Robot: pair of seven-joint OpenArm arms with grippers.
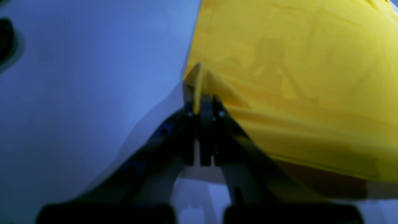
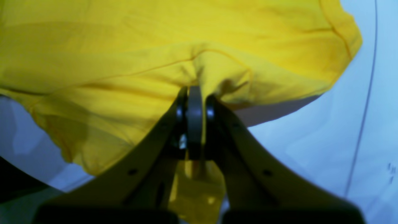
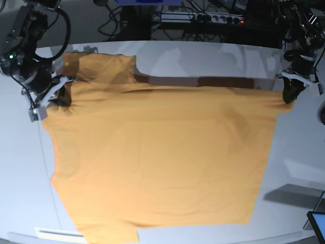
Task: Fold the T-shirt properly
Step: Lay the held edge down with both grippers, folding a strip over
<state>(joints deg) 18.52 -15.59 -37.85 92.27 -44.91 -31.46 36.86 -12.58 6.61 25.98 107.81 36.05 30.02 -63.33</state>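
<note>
While the white table fills the base view from edge to edge, the T-shirt covers most of its middle, spread nearly flat, with its far edge lifted off the surface and stretched in a line between the 2 arms. One sleeve lies folded toward the far left corner, and another shows at the near edge. At the table's far right edge the left gripper is clamped together on a pinched corner of the cloth, which rises in a small peak above its jaws. At the far left edge the right gripper is likewise closed tight on a bunched fold of fabric by the sleeve seam.
</note>
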